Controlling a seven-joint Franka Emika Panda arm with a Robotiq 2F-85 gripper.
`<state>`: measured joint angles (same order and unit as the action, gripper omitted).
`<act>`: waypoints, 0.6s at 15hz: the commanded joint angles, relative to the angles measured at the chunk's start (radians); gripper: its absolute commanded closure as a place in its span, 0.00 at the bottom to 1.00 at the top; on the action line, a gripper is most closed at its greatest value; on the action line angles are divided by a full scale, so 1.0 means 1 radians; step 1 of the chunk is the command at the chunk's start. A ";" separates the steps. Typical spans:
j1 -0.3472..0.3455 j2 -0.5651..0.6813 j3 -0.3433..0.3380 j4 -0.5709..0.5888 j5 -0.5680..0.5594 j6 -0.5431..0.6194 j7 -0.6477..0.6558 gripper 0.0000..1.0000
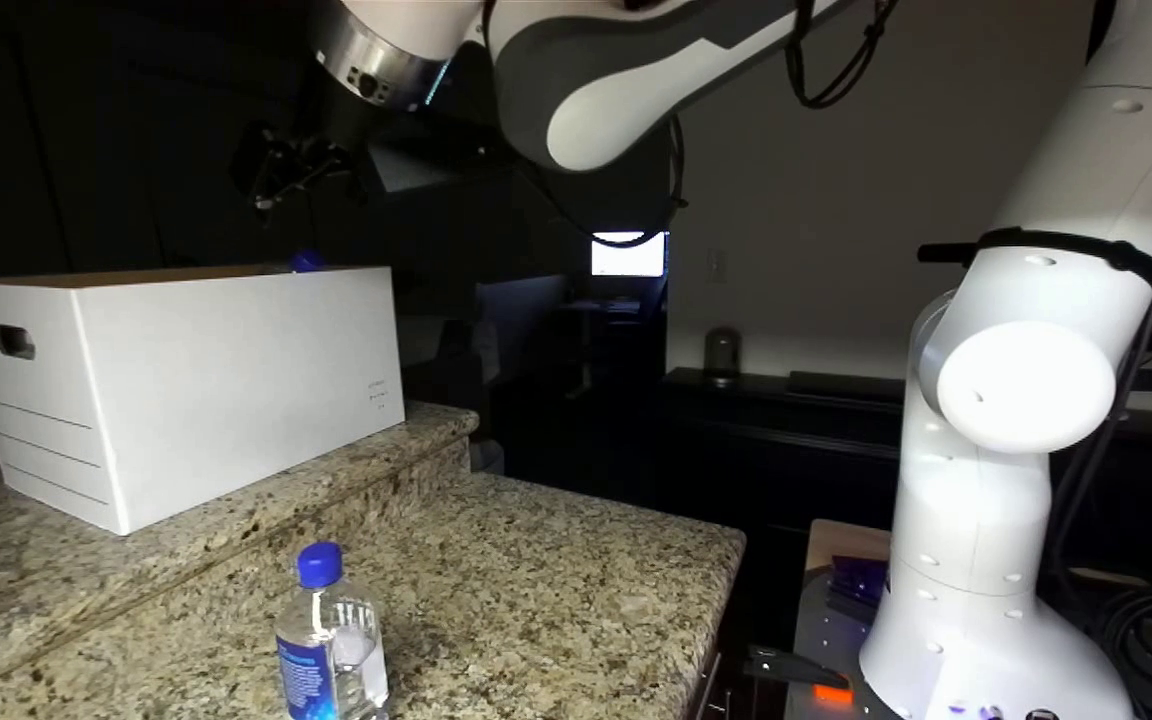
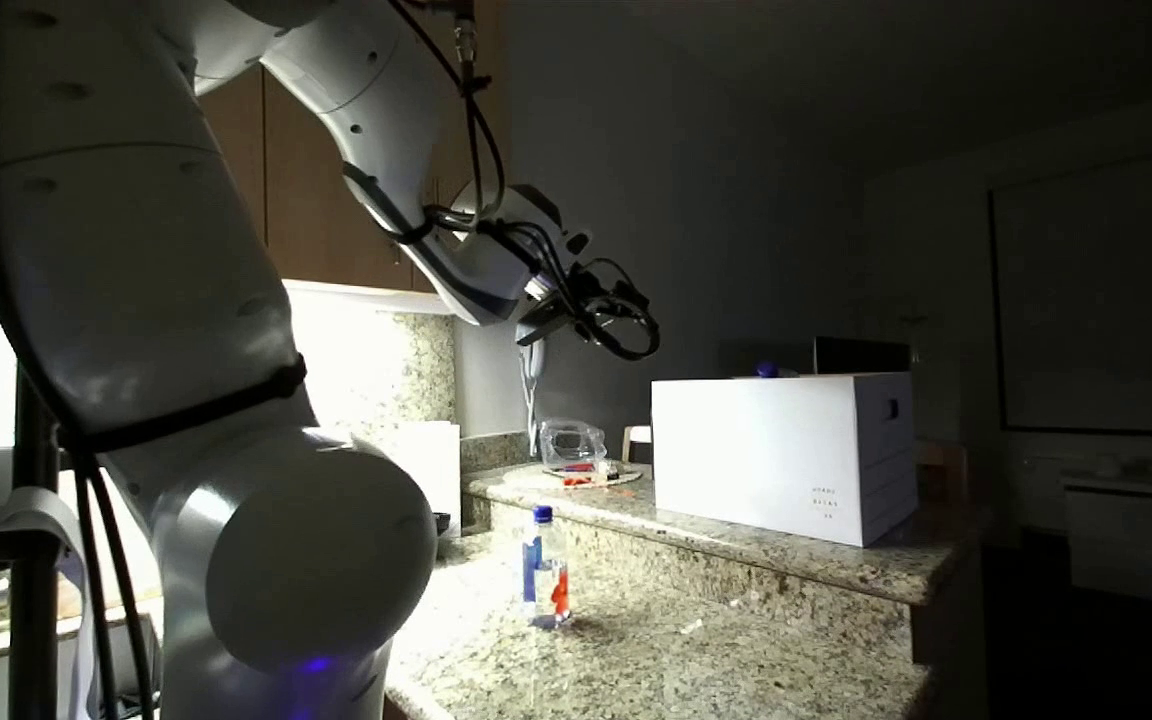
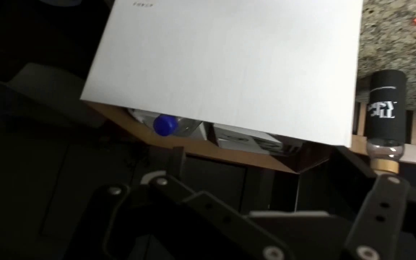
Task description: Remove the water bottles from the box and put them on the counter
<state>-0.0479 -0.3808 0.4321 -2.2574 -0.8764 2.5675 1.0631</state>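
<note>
The white box [image 1: 246, 390] stands open-topped on the raised ledge of the granite counter [image 1: 536, 590]; it also shows in an exterior view [image 2: 756, 450] and the wrist view [image 3: 229, 65]. One water bottle [image 3: 165, 125] is inside the box, its blue cap above the rim; the cap shows in both exterior views [image 1: 307, 261] [image 2: 766, 370]. Another water bottle [image 1: 331, 650] stands upright on the lower counter, also seen in an exterior view [image 2: 544, 575]. My gripper [image 3: 265, 166] is open and empty, above the box, its fingers apart. Lower contents of the box are hidden.
White cartons [image 3: 246, 139] lie inside the box. A black-sleeved bottle [image 3: 386, 104] is beside the box. A clear plastic container [image 2: 571, 443] and small red items [image 2: 576, 481] are on the raised ledge. The ledge's step [image 2: 736, 580] drops to the lower counter.
</note>
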 commanded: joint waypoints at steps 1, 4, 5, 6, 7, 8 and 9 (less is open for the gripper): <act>-0.031 0.079 -0.035 0.096 -0.129 -0.073 0.029 0.00; -0.006 0.156 -0.110 0.156 -0.160 -0.090 0.012 0.00; 0.002 0.178 -0.135 0.168 -0.155 -0.076 0.012 0.00; 0.009 0.201 -0.161 0.175 -0.142 -0.052 0.007 0.00; 0.016 0.221 -0.185 0.182 -0.131 -0.031 0.001 0.00; 0.026 0.244 -0.211 0.192 -0.106 -0.006 -0.012 0.00; 0.030 0.253 -0.234 0.186 -0.097 0.029 -0.006 0.00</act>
<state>-0.0476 -0.1794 0.2607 -2.0950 -0.9966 2.5325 1.0634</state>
